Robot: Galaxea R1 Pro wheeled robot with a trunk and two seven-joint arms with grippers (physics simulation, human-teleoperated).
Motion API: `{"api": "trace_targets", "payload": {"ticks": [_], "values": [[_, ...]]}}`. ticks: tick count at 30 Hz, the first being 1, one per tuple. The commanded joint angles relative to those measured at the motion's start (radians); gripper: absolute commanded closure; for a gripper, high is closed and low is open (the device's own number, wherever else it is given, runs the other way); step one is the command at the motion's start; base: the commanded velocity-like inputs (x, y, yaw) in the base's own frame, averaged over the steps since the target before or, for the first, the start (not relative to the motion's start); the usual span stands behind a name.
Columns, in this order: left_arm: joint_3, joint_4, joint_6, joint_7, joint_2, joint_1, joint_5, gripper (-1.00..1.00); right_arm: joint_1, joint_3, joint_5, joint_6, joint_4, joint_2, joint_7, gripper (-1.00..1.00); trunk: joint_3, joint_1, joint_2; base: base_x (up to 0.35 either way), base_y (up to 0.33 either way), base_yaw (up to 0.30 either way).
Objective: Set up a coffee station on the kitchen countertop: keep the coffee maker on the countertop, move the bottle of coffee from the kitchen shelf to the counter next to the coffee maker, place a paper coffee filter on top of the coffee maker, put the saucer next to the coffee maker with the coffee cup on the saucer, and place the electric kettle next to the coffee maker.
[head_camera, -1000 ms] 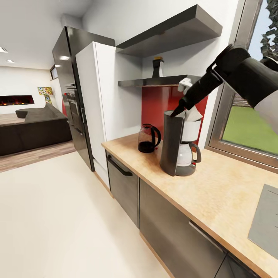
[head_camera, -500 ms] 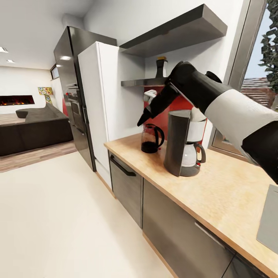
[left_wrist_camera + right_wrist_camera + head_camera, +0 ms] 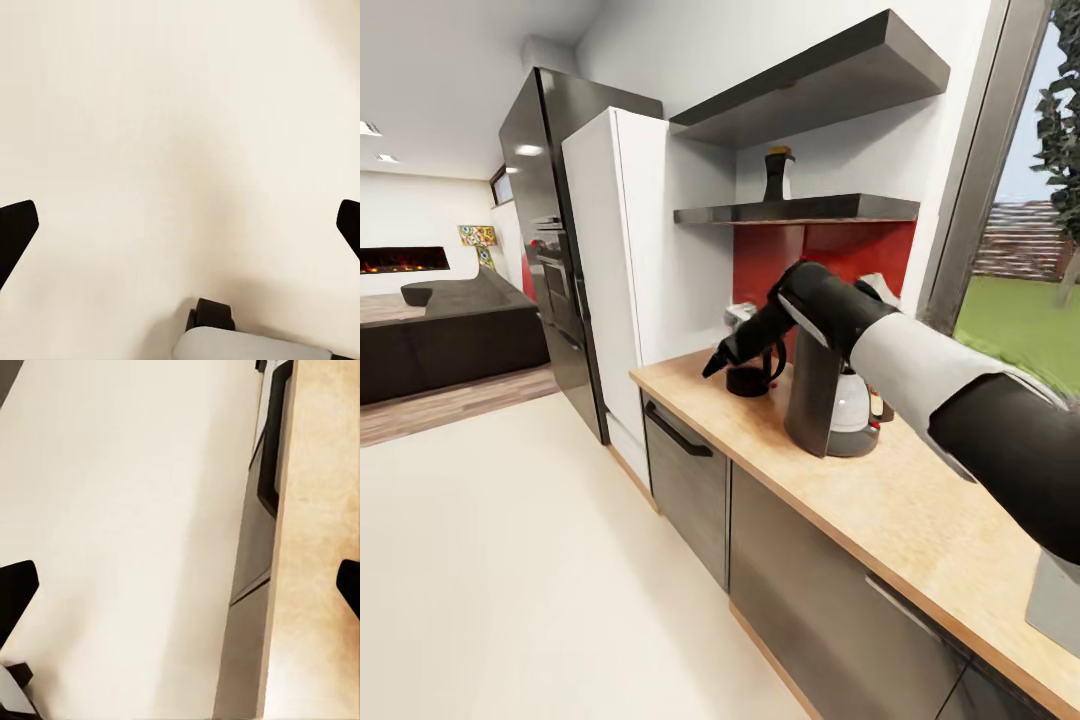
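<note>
Dark grey and tall, the coffee maker [image 3: 822,390] stands on the beige wood-grain tabletop [image 3: 920,510] right of the frame's centre in the head view, its glass carafe showing beside the body and a white paper coffee filter [image 3: 881,287] peeking above it behind the arm, apparently already on top, though the arm hides most of it. Just left of it, half hidden by the right arm, the electric kettle [image 3: 745,378] sits on the same tabletop near the corner. Higher up, at upper centre, the bottle of coffee [image 3: 777,176] stands on the thin glossy kitchen shelf [image 3: 800,210], well above the tabletop and under a thicker dark shelf [image 3: 810,85]. No saucer or cup can be made out. The right gripper [image 3: 712,366] hangs low in front of the kettle, at the tabletop's edge; in the right wrist view its 2 fingers [image 3: 16,589] sit at the far sides of the picture, spread wide with nothing between them, above the pale floor [image 3: 127,510] and the cabinet fronts [image 3: 251,585]. The left gripper [image 3: 180,229] is likewise spread and empty over the floor. I judge that the bottle is not the likely step in hand: the next move calls for lowering the empty right gripper further, toward the lower cabinet fronts.
</note>
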Motion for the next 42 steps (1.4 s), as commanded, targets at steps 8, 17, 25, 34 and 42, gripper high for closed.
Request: {"api": "trace_targets", "payload": {"ticks": [8, 17, 25, 34, 42], "values": [[0.001, -0.001, -0.001, 0.000, 0.000, 0.000, 0.002, -1.00, 0.213, 0.010, -0.258, -0.150, -0.003, 0.048, -0.250, -1.00, -0.001, 0.000, -0.001, 0.000, 0.000, 0.000], [0.001, -0.001, -0.001, 0.000, 0.001, 0.000, 0.003, -1.00, 0.323, 0.012, -0.283, -0.234, -0.005, 0.063, -0.279, -1.00, -0.001, 0.000, -0.001, 0.000, 0.073, 0.000], [0.001, -0.001, -0.001, 0.000, 0.001, 0.000, 0.002, -1.00, 0.370, 0.012, -0.284, -0.251, -0.006, 0.064, -0.281, -1.00, -0.001, 0.000, -0.001, 0.000, 0.060, 0.000], [0.002, -0.001, -0.001, 0.000, 0.001, 0.000, 0.003, -1.00, 0.649, 0.011, -0.279, -0.487, -0.001, 0.054, -0.279, -1.00, -0.001, 0.000, -0.001, 0.000, 0.002, 0.000], [0.003, -0.001, -0.001, -0.001, 0.000, 0.000, 0.003, -1.00, 0.924, 0.009, -0.281, -0.683, 0.061, -0.052, -0.273, -1.00, -0.001, 0.000, -0.001, 0.000, 0.000, 0.000]]}}
